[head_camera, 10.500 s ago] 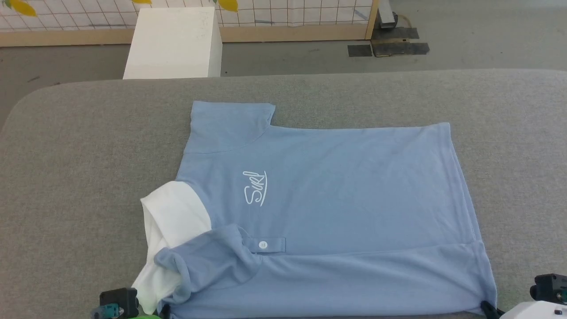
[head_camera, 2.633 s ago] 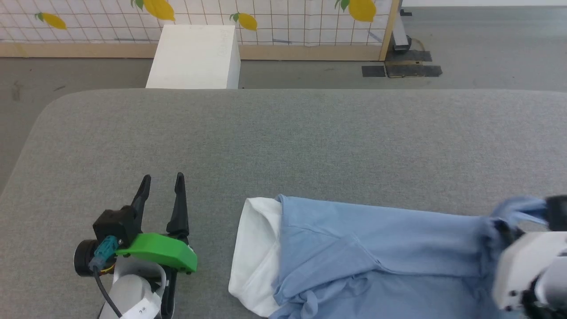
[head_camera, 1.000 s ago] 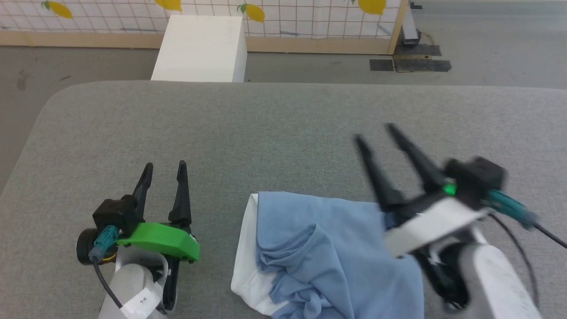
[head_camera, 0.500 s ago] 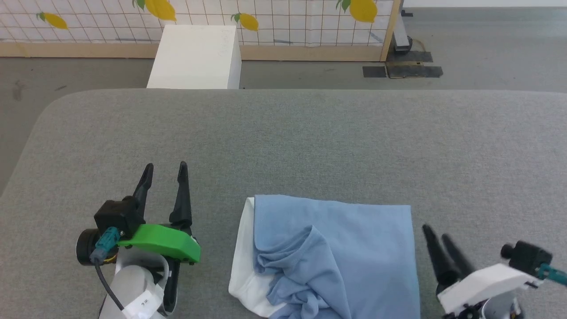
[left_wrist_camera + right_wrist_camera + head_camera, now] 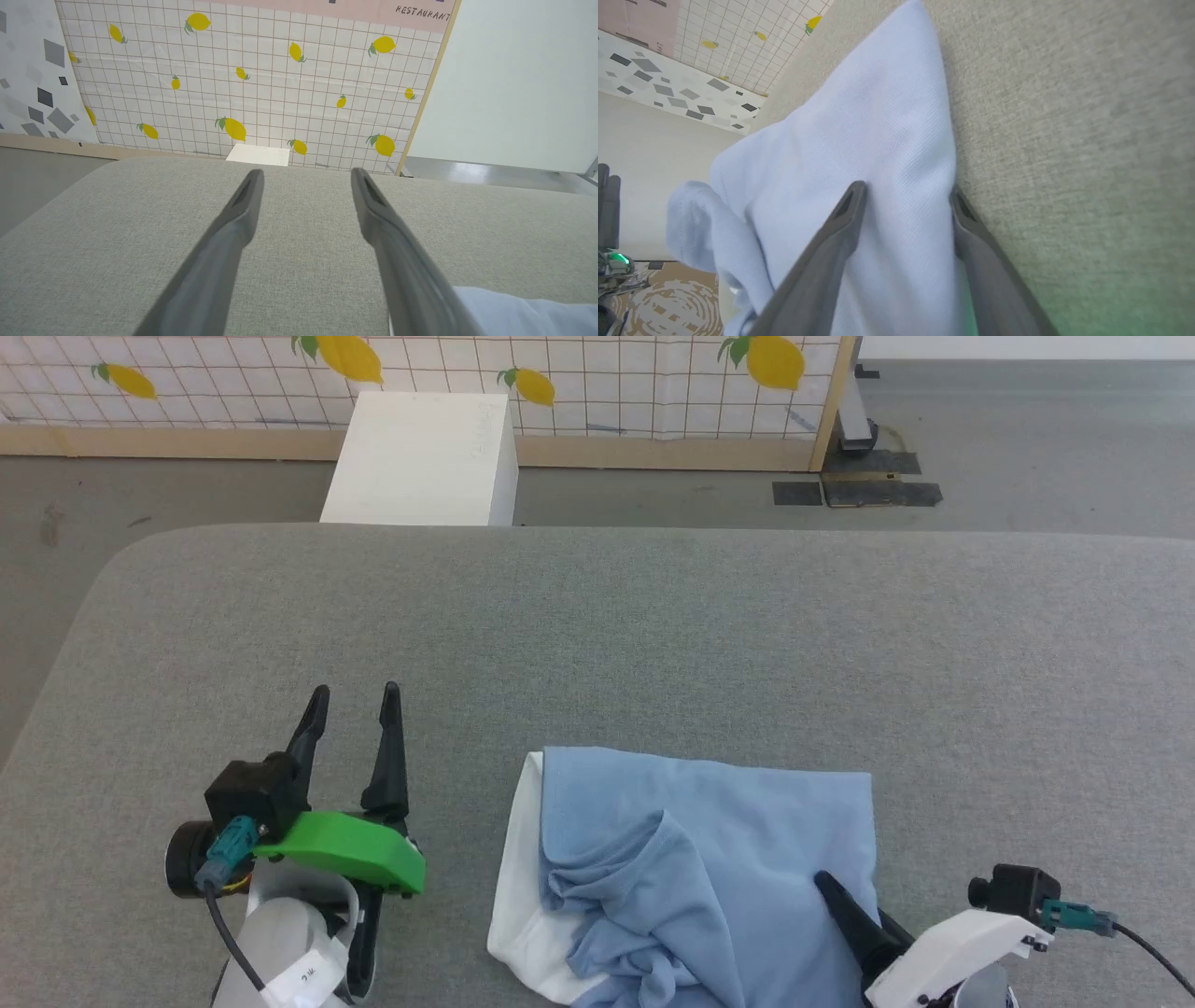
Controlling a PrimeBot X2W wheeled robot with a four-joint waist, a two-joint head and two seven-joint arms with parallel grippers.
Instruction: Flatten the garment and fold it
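Note:
The garment [image 5: 719, 840] lies in a folded, rumpled light blue bundle at the near middle of the grey table [image 5: 597, 616], with its white collar [image 5: 515, 905] showing along the left side. My left gripper [image 5: 352, 695] hovers open above the table to the garment's left, nothing between its fingers; the left wrist view shows the same gripper [image 5: 306, 172] with a garment corner [image 5: 514, 315] low on the right. My right gripper [image 5: 851, 901] points into the garment's right edge. In the right wrist view this gripper [image 5: 906, 186] is open, its fingers straddling the garment's [image 5: 859, 130] folded edge.
A white box [image 5: 420, 457] stands on the floor beyond the table's far edge. Behind it runs a lemon-patterned partition [image 5: 579, 373] with a wooden frame. Dark floor plates [image 5: 859, 490] lie at the far right. Bare grey table stretches beyond and to the right of the garment.
My right gripper came down from above the garment's far right corner, swung out to the right, and now its fingers sit at the garment's right edge. The left gripper rose and moved away, then stayed put.

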